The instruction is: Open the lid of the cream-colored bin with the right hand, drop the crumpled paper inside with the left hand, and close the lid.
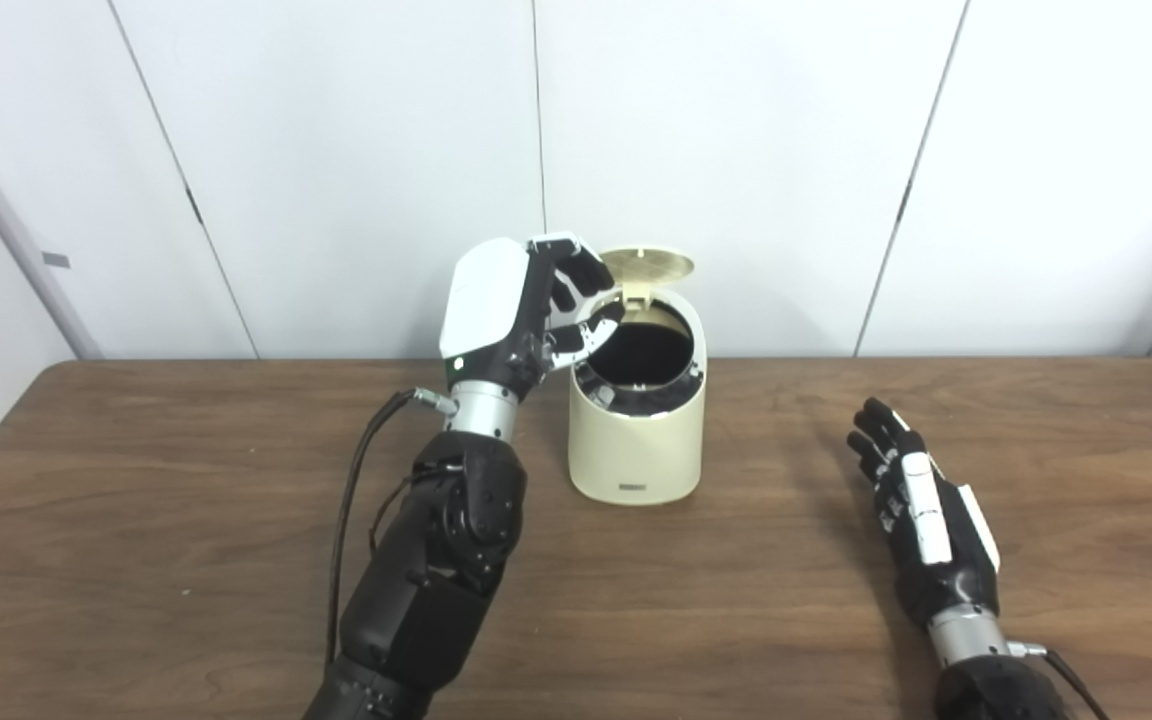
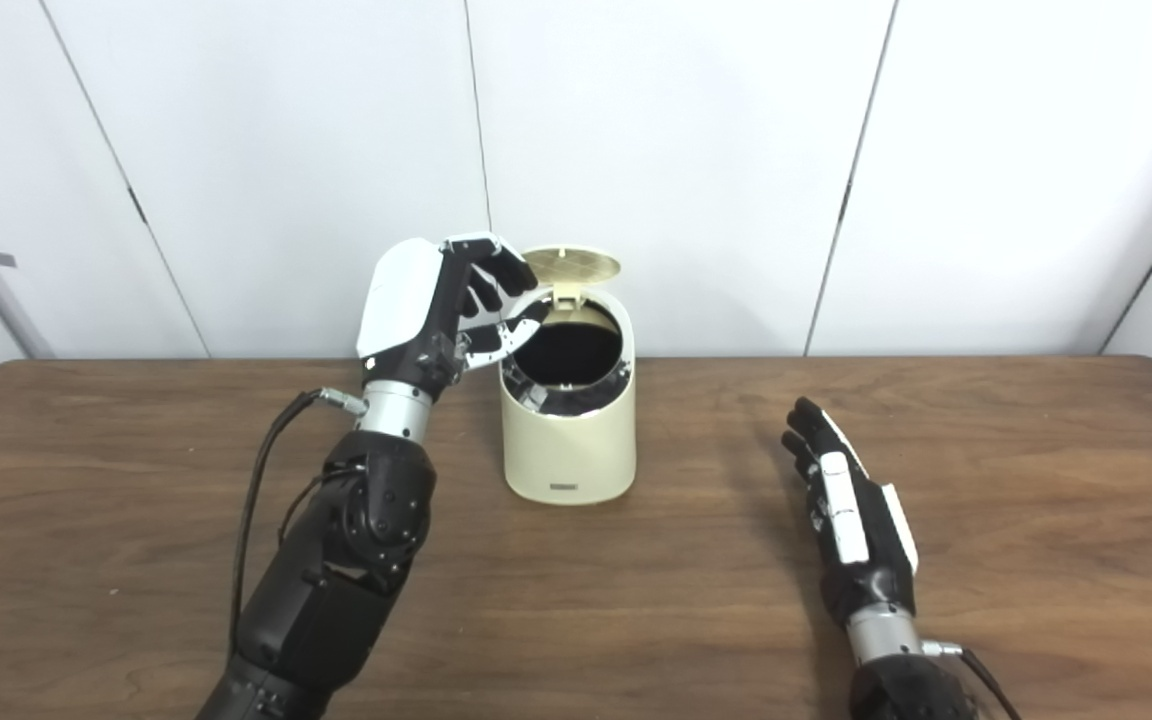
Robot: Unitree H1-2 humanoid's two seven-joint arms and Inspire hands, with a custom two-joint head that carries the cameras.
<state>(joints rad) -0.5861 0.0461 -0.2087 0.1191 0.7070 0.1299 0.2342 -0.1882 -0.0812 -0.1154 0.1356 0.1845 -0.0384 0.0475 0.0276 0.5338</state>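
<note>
The table (image 1: 186,520) carried the cream-colored bin (image 1: 636,440) near its far edge, upright, with its lid (image 1: 648,264) raised at the back and the dark mouth open to above. My left hand (image 1: 526,310) was held just left of the bin's rim, fingers curled toward the mouth; I could not tell if it held the crumpled paper, which I saw nowhere. My right hand (image 1: 921,520) was held above the table, open and empty, palm turned sideways, well right of the bin. The bin's inside was too dark to read.
</note>
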